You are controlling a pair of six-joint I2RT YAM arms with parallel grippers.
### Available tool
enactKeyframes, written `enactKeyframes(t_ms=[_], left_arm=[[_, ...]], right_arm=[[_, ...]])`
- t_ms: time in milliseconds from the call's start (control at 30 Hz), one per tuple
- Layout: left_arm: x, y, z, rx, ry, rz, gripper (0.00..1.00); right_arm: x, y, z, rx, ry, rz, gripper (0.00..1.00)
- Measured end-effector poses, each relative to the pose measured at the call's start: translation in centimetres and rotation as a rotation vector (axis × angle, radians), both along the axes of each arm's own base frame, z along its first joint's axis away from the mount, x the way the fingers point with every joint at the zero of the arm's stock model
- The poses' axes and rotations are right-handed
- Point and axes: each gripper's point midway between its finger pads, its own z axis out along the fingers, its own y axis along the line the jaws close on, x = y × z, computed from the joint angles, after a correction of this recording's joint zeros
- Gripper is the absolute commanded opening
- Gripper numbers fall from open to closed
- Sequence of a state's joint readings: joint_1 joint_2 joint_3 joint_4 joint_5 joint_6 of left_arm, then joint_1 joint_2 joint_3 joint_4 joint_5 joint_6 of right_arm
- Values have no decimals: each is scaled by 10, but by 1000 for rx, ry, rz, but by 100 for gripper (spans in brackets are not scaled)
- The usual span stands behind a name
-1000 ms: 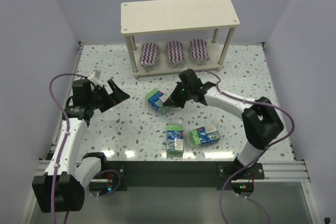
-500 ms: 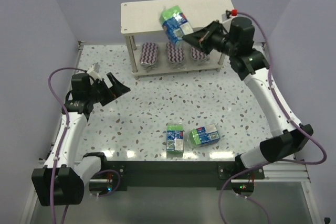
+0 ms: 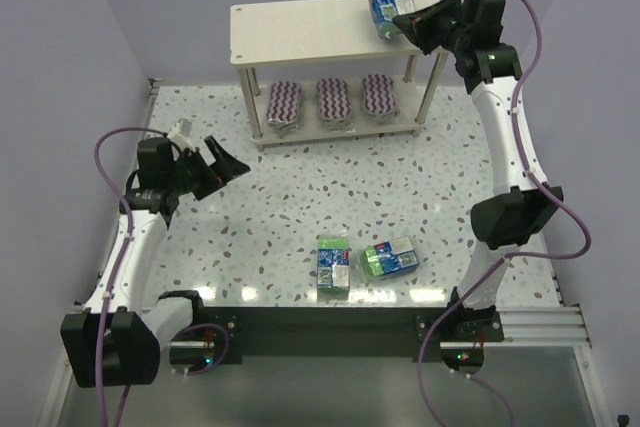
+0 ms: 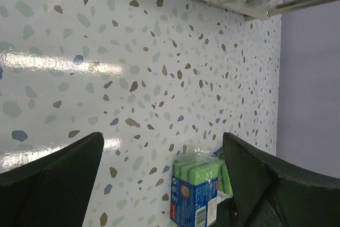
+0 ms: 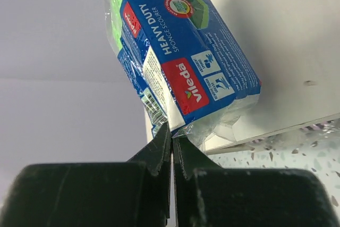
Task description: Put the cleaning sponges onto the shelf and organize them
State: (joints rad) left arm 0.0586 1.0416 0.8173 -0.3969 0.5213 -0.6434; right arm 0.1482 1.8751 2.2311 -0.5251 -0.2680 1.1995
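My right gripper (image 3: 407, 23) is shut on the plastic wrap of a green-and-blue sponge pack (image 3: 389, 3), holding it over the right end of the cream shelf's top board (image 3: 300, 32); the right wrist view shows the pack (image 5: 175, 51) pinched by its wrapper edge at my gripper (image 5: 172, 134) above the board (image 5: 276, 51). Three zigzag oval pads (image 3: 332, 99) lie on the lower board. Two more packs (image 3: 333, 263) (image 3: 390, 256) lie on the table near the front. My left gripper (image 3: 232, 171) is open and empty at the left; its wrist view shows a pack (image 4: 199, 192).
Lavender walls close in the speckled table on the left, back and right. The shelf's legs (image 3: 432, 87) stand at the back. The black base rail (image 3: 330, 327) runs along the near edge.
My right gripper lifted a pack from the table centre, carried it up and across the shelf, and now holds it at the top board's right end. The left arm barely moved.
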Motion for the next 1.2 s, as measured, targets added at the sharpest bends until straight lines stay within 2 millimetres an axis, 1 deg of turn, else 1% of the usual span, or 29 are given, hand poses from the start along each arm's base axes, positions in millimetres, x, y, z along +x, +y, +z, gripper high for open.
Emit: enactKeyframes(t_ms=[100, 167, 367, 800, 900, 933, 1000, 1033, 1100, 1133, 1200], left_arm=[[1, 0, -1, -1, 5, 0, 99], [2, 0, -1, -2, 6, -2, 99], [5, -2, -4, -10, 13, -11, 99], [8, -3, -2, -13, -2, -17, 99], [8, -3, -2, -13, -2, -18, 99], [8, -3, -2, -13, -1, -18, 99], [8, -3, -2, -14, -1, -19, 99], [8, -3, -3, -14, 1, -19, 99], [8, -3, -4, -15, 5, -20, 99], [8, -3, -5, -15, 8, -20, 99], [9, -3, -5, -16, 11, -20, 99]], right_arm=[[8, -13, -20, -20, 60, -34, 0], [11, -20, -26, -24, 78, -49, 0], [14, -33, -26, -31, 74, -70, 0], [17, -34, -26, -39, 66, -75, 1], [17, -34, -25, -36, 65, -75, 10], [17, -34, -25, -32, 65, -75, 21], [18, -34, -22, -21, 58, -75, 32], [18, -33, -19, -15, 53, -74, 39], [18, -34, -15, -9, 44, -76, 45], [17, -34, -13, -8, 40, -74, 50], [17, -34, -10, -2, 33, -75, 53]])
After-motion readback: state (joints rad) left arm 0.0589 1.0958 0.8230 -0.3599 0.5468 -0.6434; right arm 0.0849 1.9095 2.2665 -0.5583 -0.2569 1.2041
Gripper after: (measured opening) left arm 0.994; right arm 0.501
